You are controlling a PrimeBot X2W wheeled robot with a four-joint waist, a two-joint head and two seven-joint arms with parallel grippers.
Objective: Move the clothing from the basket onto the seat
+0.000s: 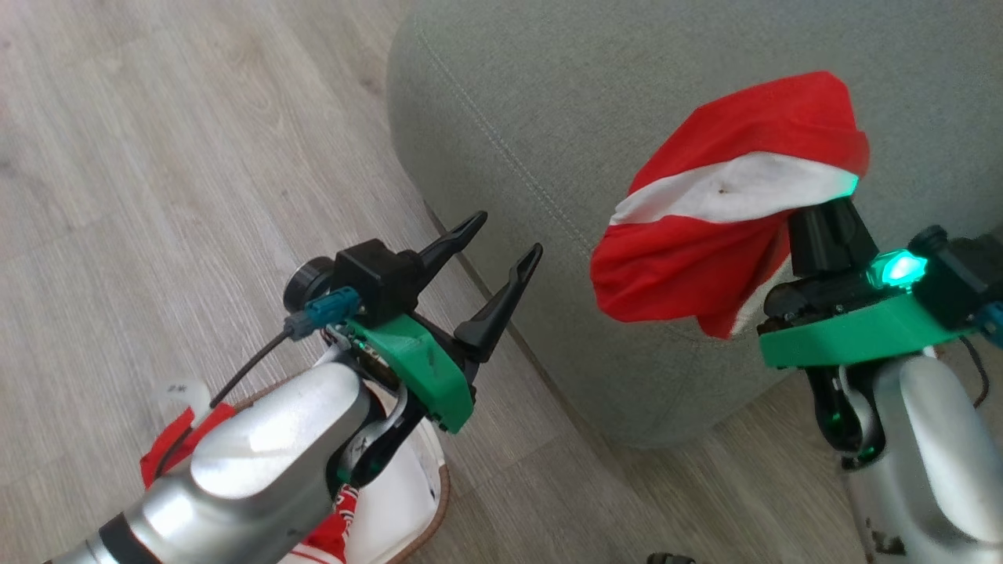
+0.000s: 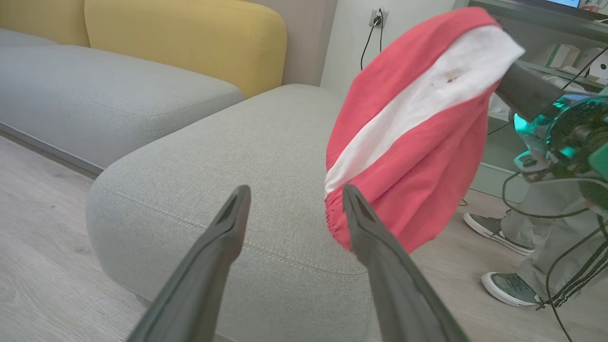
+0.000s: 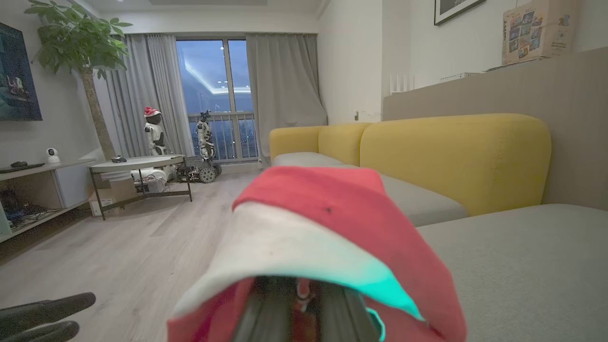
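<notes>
A red garment (image 1: 721,204) with a broad white stripe hangs in the air, draped like a hood over the right gripper (image 1: 829,235). The gripper's two fingers are pressed together beneath the cloth, pinching a fold of it. From the head camera the bundle sits at 2 o'clock. Its long axis runs from 8 o'clock up to 2 o'clock, the white stripe follows the same line, and the loose end hangs toward 7 o'clock. It shows against the near rounded corner of the grey-green seat (image 1: 548,94); whether cloth and cushion touch cannot be told. From the left wrist camera the garment slants from a gathered elastic hem at 6 o'clock up to 1 o'clock, with small dark specks on the stripe. No lettering can be read on it. The left gripper (image 1: 507,234), near the centre of the head view, stands spread wide and holds nothing, its fingers pointing toward 1 o'clock at the seat's edge. Behind its forearm, at 7 o'clock, sits the white basket (image 1: 445,489) with its brown rim on the pale wood floor (image 1: 157,157). More red clothing (image 1: 168,446) spills over the basket's side beside a white tag (image 1: 180,389) whose marks are too small to read. A person's grey shoes (image 2: 510,287) stand at 4 o'clock in the left wrist view. A printed cardboard box (image 3: 536,28) rests on a ledge at 2 o'clock in the right wrist view, its writing illegible.
</notes>
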